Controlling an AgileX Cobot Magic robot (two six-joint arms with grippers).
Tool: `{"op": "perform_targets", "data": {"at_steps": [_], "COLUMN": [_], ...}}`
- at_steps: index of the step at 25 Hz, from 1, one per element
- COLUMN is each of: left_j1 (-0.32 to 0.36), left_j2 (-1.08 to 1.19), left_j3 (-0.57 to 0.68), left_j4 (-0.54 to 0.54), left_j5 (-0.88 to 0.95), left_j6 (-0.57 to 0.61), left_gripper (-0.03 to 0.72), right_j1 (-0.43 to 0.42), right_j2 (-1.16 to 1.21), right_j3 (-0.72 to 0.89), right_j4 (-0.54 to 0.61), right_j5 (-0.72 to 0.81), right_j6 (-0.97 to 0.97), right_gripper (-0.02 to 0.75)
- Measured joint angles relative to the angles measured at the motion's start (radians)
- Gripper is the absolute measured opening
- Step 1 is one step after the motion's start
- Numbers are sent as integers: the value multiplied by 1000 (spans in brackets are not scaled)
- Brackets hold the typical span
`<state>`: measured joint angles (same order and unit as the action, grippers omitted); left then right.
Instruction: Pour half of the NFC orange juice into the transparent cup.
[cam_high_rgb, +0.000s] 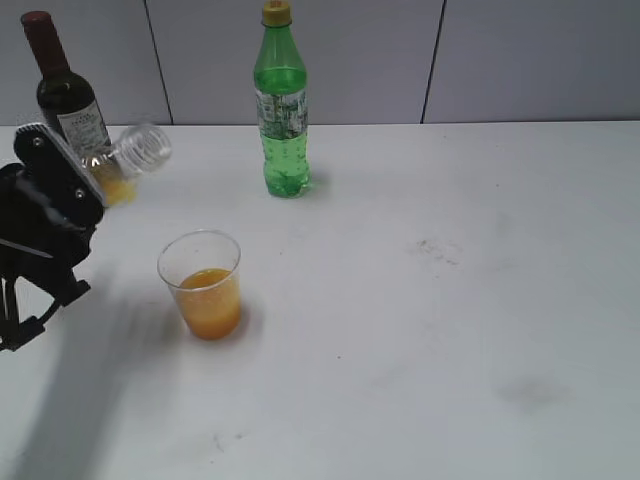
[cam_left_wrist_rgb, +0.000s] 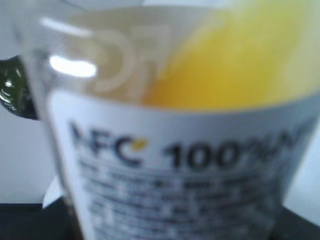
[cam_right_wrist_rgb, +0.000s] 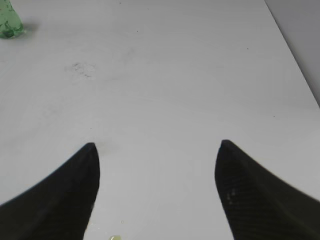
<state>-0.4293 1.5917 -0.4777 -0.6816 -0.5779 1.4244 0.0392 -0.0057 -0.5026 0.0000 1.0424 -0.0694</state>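
my left gripper (cam_high_rgb: 100, 185) is matte black with a pale grey-white strip along its top edge and chunky angular housing. my right gripper (cam_right_wrist_rgb: 157, 145) shows two black fingers (cam_right_wrist_rgb: 65, 195) with a fine woven texture, tapering to rounded tips.

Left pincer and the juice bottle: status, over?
Left pincer shut on small clear bottle of orange juice, tilted, mouth short of clear plastic cup. Cup part-filled. Right pincer open, idle. Nothing in the way.
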Motion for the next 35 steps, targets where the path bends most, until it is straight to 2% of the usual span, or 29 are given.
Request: {"op": "perform_targets", "data": {"at_steps": [5,11,15,20,24,28,35], "left_j1": [1,32,94,216,283,287,287], "left_j2": [0,6,73,242,371,444,552], "left_j3": [0,0,-1,-11,-94,-204,-383], "left_j4": [137,340,494,733,887,967,1043], "left_j5": [-4,-88,-232,-545,-586,-592,-608], "left_j6": [-411,-803,-1041,-1304,-1401,-1424,-1437], "left_gripper": [473,473,473,473,473,473,473], "right_j1": [0,0,0,0,0,0,0], "right_j2": [0,0,0,0,0,0,0], "right_j3": [0,0,0,0,0,0,0], "right_j4": [0,0,0,0,0,0,0], "right_j5": [0,0,0,0,0,0,0], "right_j6": [0,0,0,0,0,0,1], "right_gripper": [552,552,552,552,552,552,552]}}
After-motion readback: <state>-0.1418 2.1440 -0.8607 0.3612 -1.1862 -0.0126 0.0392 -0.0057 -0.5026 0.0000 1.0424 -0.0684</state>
